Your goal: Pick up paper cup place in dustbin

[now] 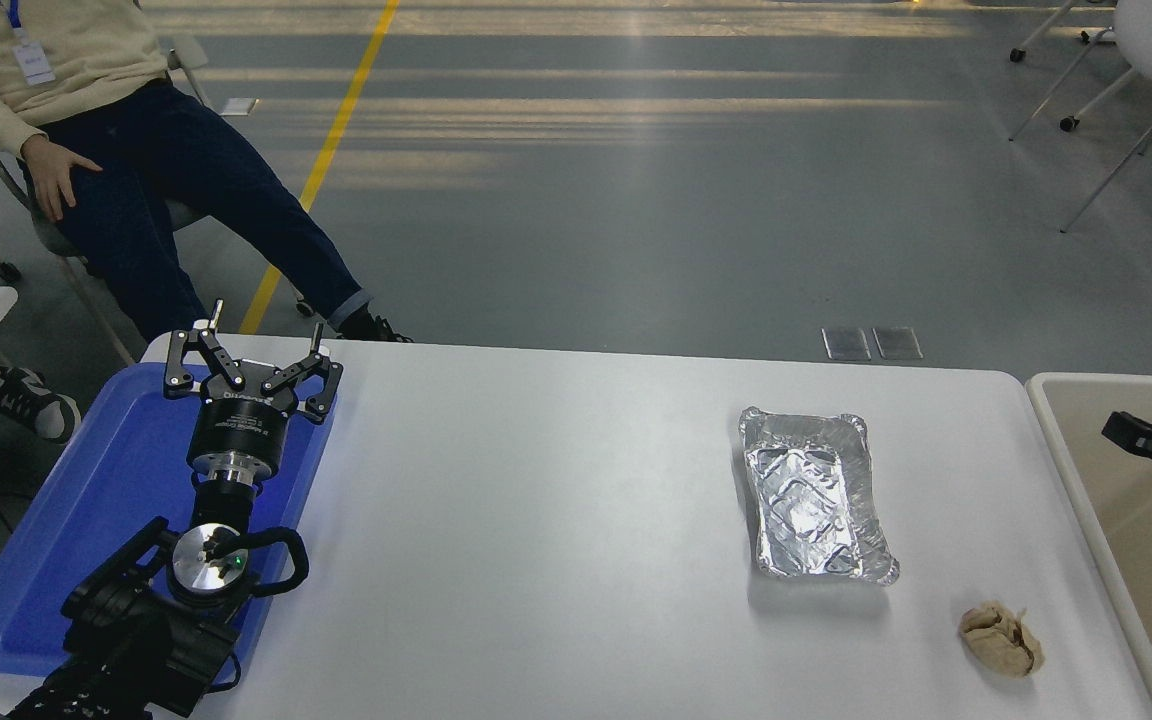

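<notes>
Grey floor (636, 200) with a yellow line (336, 150), sunlit bands, and chairs (1136, 60) far right.

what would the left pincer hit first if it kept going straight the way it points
Probably nothing on the table: the left pincer points past the blue tray's far rim toward the seated person's legs, though depth is unclear.
</notes>
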Robot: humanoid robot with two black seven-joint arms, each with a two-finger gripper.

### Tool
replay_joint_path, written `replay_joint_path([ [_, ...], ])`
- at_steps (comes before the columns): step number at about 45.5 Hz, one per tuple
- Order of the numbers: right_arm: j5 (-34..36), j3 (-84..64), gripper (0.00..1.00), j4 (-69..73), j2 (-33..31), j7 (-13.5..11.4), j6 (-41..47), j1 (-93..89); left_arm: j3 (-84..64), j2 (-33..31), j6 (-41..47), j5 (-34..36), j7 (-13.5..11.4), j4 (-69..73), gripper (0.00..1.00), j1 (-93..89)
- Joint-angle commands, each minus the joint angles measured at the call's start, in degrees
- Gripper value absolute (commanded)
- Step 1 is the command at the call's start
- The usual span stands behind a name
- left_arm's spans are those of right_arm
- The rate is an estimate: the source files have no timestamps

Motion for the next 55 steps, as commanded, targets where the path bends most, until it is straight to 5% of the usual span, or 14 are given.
replay_joint_path([
  [1, 0.5, 7.8, 1.00, 4.5, -0.2, -0.3, 0.3, 5.4, 0.0, 0.0, 0.0, 0.0, 0.0, 0.0, 1.00, 0.0],
  [26, -2.5, 0.8, 1.00, 31.1, -10.3, -0.6, 0.3, 24.3, 0.0, 0.0, 0.0, 0.0, 0.0, 0.0, 1.00, 0.0],
  [55, -1.5, -32.0, 1.00, 53.4, -8.9, -0.8, 0.3, 49.7, 0.0, 0.0, 0.0, 0.0, 0.0, 0.0, 1.00, 0.0],
])
